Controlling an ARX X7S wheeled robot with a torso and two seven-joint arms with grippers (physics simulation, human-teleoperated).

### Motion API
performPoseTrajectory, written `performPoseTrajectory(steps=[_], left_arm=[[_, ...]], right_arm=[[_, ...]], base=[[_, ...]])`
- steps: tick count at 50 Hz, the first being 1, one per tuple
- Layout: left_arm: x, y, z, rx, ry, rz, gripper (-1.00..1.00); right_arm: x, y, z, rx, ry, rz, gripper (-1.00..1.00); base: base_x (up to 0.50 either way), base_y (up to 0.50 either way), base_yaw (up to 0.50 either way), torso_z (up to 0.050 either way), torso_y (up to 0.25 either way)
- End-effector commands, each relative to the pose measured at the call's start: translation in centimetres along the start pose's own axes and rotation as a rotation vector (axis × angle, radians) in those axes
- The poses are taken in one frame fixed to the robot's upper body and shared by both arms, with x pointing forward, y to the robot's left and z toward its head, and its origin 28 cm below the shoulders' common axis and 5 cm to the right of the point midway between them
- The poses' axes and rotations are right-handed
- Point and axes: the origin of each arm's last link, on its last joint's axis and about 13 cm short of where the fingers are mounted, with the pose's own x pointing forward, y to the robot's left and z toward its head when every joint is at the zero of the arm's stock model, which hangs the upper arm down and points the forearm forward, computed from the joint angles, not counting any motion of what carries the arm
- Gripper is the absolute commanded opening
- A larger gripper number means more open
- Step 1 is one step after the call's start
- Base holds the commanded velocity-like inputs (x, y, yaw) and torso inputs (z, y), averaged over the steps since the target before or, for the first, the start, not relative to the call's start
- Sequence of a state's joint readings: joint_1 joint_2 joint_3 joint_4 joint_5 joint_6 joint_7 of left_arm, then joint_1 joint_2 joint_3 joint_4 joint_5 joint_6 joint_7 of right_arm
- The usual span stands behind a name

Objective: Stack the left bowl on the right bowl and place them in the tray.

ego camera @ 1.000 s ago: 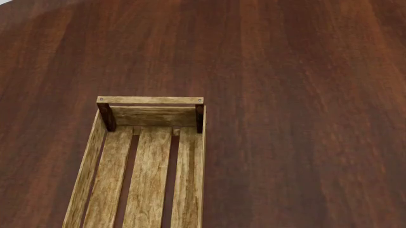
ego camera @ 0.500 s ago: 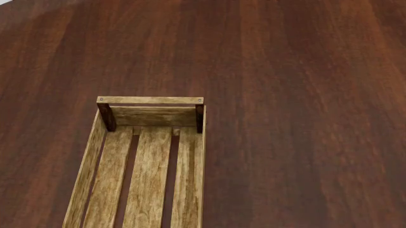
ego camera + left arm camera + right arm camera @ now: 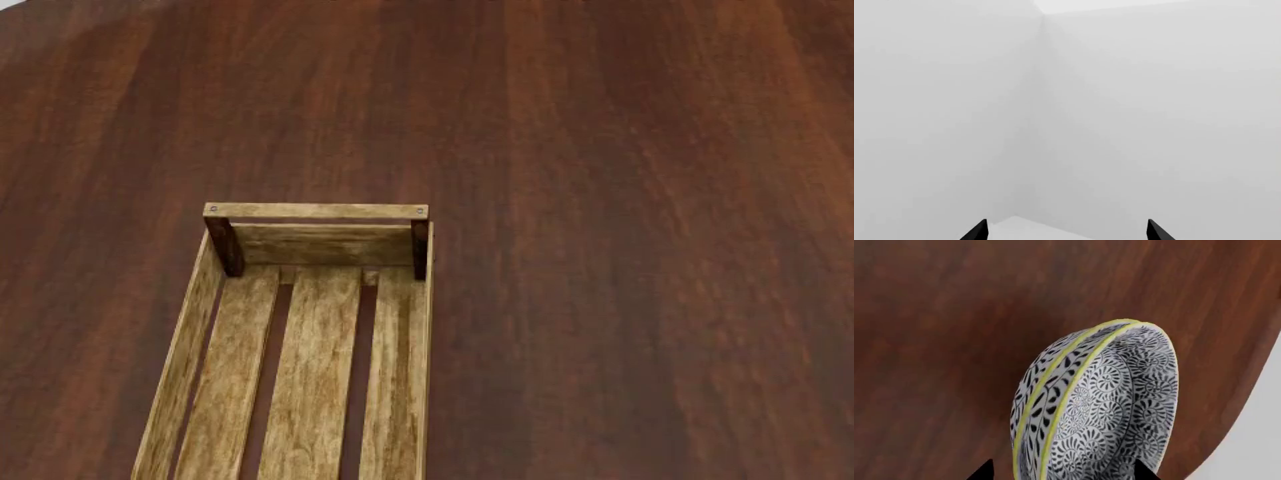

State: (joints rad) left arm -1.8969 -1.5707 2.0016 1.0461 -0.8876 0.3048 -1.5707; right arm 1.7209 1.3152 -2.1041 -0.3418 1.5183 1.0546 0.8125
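Two bowls with black-and-white leaf and swirl patterns and yellow rims are nested one inside the other [image 3: 1101,405]; they show only in the right wrist view, over the dark wooden table [image 3: 941,340]. My right gripper [image 3: 1063,473] straddles their near rim, one fingertip outside the wall and one inside, jaws wide apart. The tray [image 3: 314,350], a long light-wood crate with dark corner posts, lies at the lower left of the head view and is empty. My left gripper [image 3: 1067,231] is open and empty, facing a blank pale wall. Neither gripper shows in the head view.
The dark wooden table [image 3: 627,240] fills the head view around the tray. In the right wrist view the table's curved edge [image 3: 1237,405] runs close beside the bowls, with pale floor beyond it.
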Motion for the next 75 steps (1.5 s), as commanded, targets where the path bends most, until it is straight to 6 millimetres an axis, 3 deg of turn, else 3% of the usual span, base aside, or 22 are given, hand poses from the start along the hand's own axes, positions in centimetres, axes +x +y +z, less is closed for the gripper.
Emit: performPoseTrajectory(steps=[1,16,63,75], left_arm=[[0.1,0.0,0.1,0.0,-0.002,0.002,1.0],[0.1,0.0,0.0,-0.008,-0.002,0.006,1.0],[-0.1,0.2,-0.4,0.014,0.016,0.001,1.0],[-0.3,0.1,-0.4,0.015,0.018,-0.005,1.0]], right_arm=[[-0.2,-0.7,0.0,0.008,-0.011,-0.034,1.0],[-0.7,-0.7,0.2,0.01,-0.019,-0.036,1.0],[5.0,3.0,0.3,0.045,0.058,0.063,1.0],[5.5,3.7,0.1,0.051,0.07,0.074,1.0]], base=[[0.0,0.0,0.0,0.0,0.0],[0.0,0.0,0.0,0.0,0.0],[0.0,0.0,0.0,0.0,0.0],[0.0,0.0,0.0,0.0,0.0]])
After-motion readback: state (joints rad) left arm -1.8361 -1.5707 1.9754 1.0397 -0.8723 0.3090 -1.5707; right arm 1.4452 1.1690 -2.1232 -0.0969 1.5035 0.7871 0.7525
